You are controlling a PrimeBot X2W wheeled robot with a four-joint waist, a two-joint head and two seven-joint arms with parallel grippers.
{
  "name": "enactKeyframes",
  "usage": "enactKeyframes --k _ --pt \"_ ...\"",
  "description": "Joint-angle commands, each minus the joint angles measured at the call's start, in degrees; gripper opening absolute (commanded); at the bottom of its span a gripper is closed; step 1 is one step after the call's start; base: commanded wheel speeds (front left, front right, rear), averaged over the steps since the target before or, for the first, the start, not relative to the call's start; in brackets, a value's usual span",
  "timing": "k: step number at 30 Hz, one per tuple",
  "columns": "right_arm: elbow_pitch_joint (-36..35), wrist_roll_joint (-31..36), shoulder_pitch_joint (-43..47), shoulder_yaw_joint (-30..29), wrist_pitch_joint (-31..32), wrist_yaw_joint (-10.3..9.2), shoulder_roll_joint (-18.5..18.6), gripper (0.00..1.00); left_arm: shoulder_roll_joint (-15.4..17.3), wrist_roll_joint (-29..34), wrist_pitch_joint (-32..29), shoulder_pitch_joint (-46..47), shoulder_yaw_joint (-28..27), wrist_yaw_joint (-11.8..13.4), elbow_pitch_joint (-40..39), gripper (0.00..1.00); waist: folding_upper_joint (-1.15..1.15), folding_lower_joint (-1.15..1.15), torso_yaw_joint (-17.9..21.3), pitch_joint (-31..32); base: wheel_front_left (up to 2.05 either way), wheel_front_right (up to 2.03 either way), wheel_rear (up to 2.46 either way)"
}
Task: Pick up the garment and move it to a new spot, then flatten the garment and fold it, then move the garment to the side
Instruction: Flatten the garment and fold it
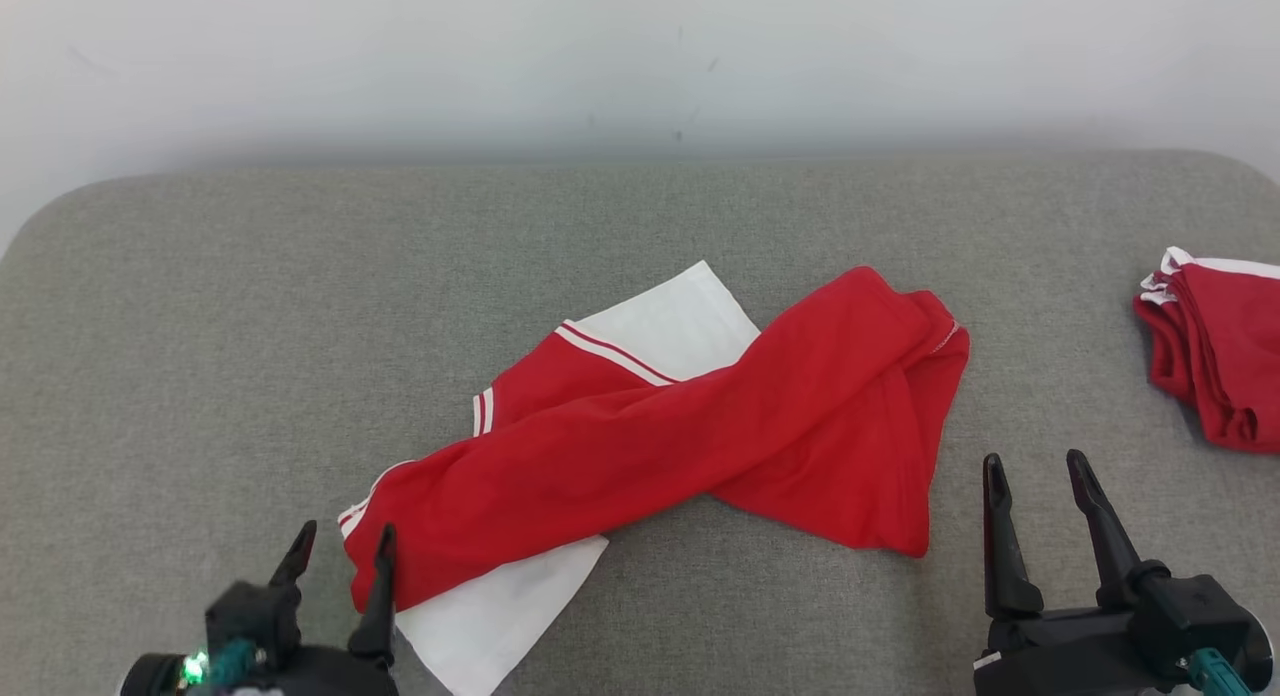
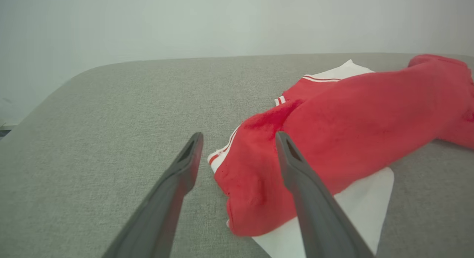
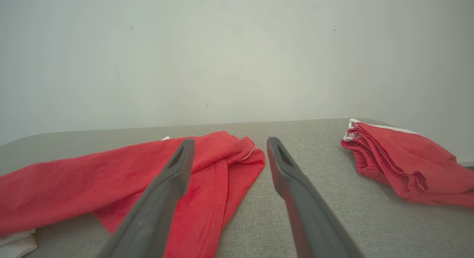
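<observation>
A red and white garment (image 1: 680, 426) lies crumpled and twisted across the middle of the grey padded table (image 1: 200, 326). White panels stick out at its far side and its near left corner. My left gripper (image 1: 340, 546) stands open at the garment's near left end, one finger beside the red cloth. In the left wrist view the garment (image 2: 344, 128) lies just ahead of the left gripper (image 2: 239, 139), partly between the fingers. My right gripper (image 1: 1035, 476) is open, just right of the garment's right end. The right wrist view shows the garment (image 3: 122, 180) left of the right gripper (image 3: 229, 145).
A second red garment (image 1: 1215, 346) lies folded at the table's right edge, seen too in the right wrist view (image 3: 403, 165). A pale wall (image 1: 640, 56) rises behind the table. Bare grey surface spreads to the left and the far side.
</observation>
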State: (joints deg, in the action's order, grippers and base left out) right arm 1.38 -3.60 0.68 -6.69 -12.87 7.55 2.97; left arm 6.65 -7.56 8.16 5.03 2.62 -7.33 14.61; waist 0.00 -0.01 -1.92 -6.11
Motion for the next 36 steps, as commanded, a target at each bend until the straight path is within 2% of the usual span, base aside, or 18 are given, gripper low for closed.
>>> enactKeyframes --k 1,4,12,22,23,25,26,27,28,30,31,32,36 --pt "-0.2 -0.3 -0.4 0.3 -0.1 -0.15 -0.2 1.00 0.4 -0.8 -1.0 1.0 -0.2 0.0 0.8 1.00 0.00 0.01 0.3 -0.3 0.00 0.00 0.00" --pt "-0.4 -0.7 -1.0 1.1 0.0 -0.15 -0.2 1.00 1.5 -3.0 -8.8 5.7 -1.2 0.2 5.8 1.00 0.00 0.01 1.2 -1.2 0.00 0.00 0.00" --pt "-0.9 -0.7 -1.5 0.9 -0.2 -0.15 -0.2 1.00 2.0 -6.7 -20.0 9.9 -3.0 1.2 9.7 1.00 0.00 0.01 2.4 -2.4 0.00 0.00 0.00" --pt "-1.2 -0.6 -1.3 0.9 0.0 -0.15 -0.2 1.00 2.2 -10.6 -27.1 7.8 -0.7 0.3 5.6 1.00 0.00 0.01 2.1 -2.3 0.00 0.00 0.00" --pt "-1.2 -0.6 -1.3 1.0 0.0 -0.15 -0.2 1.00 2.2 -11.3 -27.8 7.6 -0.4 0.3 5.3 0.97 0.00 0.01 2.0 -2.3 0.00 0.00 0.00" --pt "-1.3 -0.5 -1.4 1.1 0.1 -0.15 -0.2 1.00 2.5 -11.9 -29.1 7.5 0.2 0.2 4.7 0.89 0.00 0.01 1.8 -2.4 0.00 0.00 0.00" --pt "-1.4 -0.5 -1.5 1.1 0.1 -0.15 -0.2 1.00 2.5 -12.2 -29.7 7.4 0.4 0.2 4.8 0.76 0.00 0.01 1.8 -2.5 0.00 0.00 0.00" --pt "-1.5 -0.5 -1.6 1.2 0.1 -0.15 -0.2 1.00 2.6 -12.3 -30.3 7.5 0.9 0.1 4.9 0.55 0.00 0.01 1.7 -2.5 0.00 0.00 0.00" --pt "-1.6 -0.4 -1.6 1.2 0.2 -0.15 -0.2 1.00 2.7 -12.6 -30.7 7.7 1.1 0.1 5.1 0.48 0.00 0.01 1.6 -2.6 0.00 0.00 0.00" --pt "-1.8 -0.3 -1.9 1.4 0.3 -0.15 -0.2 1.00 2.7 -12.9 -31.9 8.1 1.9 0.1 5.8 0.28 0.00 0.01 1.6 -2.8 0.00 0.00 0.00" --pt "-1.8 -0.3 -2.0 1.4 0.3 -0.15 -0.2 1.00 2.8 -13.2 -32.4 8.4 2.2 0.0 6.0 0.10 0.00 0.01 1.7 -3.0 0.00 0.00 0.00" --pt "-2.0 -0.2 -2.0 1.5 0.4 -0.15 -0.2 1.00 2.7 -13.3 -32.6 8.6 2.4 0.0 6.2 0.00 0.00 0.01 1.7 -3.1 0.00 0.00 0.00" --pt "-2.2 -0.1 -2.1 1.4 0.4 -0.15 -0.2 1.00 3.1 -12.5 -29.6 10.2 2.3 0.7 5.1 0.00 0.00 0.01 2.0 -3.3 0.00 0.00 0.00"
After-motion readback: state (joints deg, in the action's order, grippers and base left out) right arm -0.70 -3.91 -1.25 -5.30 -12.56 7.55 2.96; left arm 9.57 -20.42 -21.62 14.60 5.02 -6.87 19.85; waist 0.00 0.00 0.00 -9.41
